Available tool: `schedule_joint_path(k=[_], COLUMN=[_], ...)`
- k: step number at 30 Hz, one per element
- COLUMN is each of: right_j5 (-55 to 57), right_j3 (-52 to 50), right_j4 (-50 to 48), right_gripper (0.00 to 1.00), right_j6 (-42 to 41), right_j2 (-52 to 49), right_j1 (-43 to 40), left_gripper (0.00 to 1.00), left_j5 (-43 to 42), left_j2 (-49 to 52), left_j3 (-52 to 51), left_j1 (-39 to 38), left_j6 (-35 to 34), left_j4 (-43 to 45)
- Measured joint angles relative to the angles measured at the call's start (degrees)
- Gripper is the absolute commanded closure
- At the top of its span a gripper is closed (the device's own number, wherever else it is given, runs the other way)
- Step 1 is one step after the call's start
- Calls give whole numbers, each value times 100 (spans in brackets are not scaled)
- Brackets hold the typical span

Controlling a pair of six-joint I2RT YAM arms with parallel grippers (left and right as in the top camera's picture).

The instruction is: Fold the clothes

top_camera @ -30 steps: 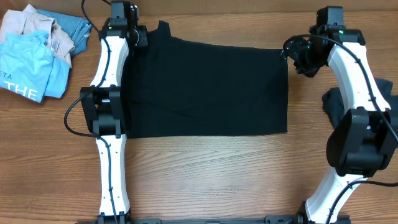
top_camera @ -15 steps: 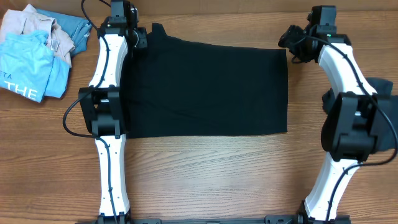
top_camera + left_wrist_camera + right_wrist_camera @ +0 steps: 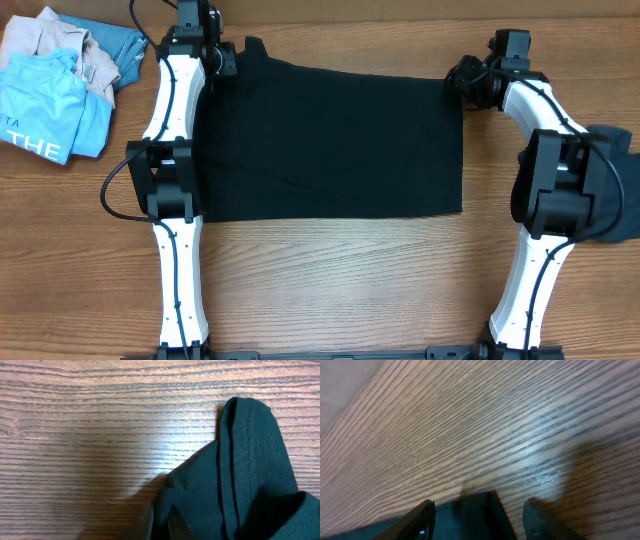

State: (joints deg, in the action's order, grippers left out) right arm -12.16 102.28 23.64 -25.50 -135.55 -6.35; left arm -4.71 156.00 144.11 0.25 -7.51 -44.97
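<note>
The black T-shirt (image 3: 330,140) lies flat on the wooden table, folded into a wide rectangle. My left gripper (image 3: 227,60) is at its far left corner, next to a sleeve that sticks out. In the left wrist view the gripper (image 3: 160,525) is shut on the shirt's edge (image 3: 250,470). My right gripper (image 3: 460,78) is at the shirt's far right corner. In the right wrist view it (image 3: 477,510) is open, with the shirt's corner (image 3: 470,525) lying between the jaws. A dark slate-blue garment (image 3: 612,185) lies at the right edge, partly behind the right arm.
A pile of other clothes (image 3: 55,85) lies at the far left: a light blue printed shirt, a beige piece and a blue piece. Bare wooden table (image 3: 340,290) runs along the front between the two arm bases.
My right gripper has come down to the shirt's far right corner. The left gripper and the shirt have not moved.
</note>
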Motion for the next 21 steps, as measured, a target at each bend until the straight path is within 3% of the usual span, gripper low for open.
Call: schedule_joint_path(k=[7,10,16,21], right_j5=[-52,-48,-4,24], right_j3=[0,0,0,15], right_j4=[0,0,42,181], right_gripper=[54,64,96,96], right_j6=[-125,-127,-140,-151], right_j2=[0,0,-2,-2], right_j1=[94,243,267,262], left_gripper=[90,90,96,96], left_j5=[0,0,0,2], left_j2=[0,0,0,0], left_j3=[0,0,0,0], left_j1=[0,0,0,0], left_j6=[0,0,0,0], left_j4=[-2,-4,-9,42])
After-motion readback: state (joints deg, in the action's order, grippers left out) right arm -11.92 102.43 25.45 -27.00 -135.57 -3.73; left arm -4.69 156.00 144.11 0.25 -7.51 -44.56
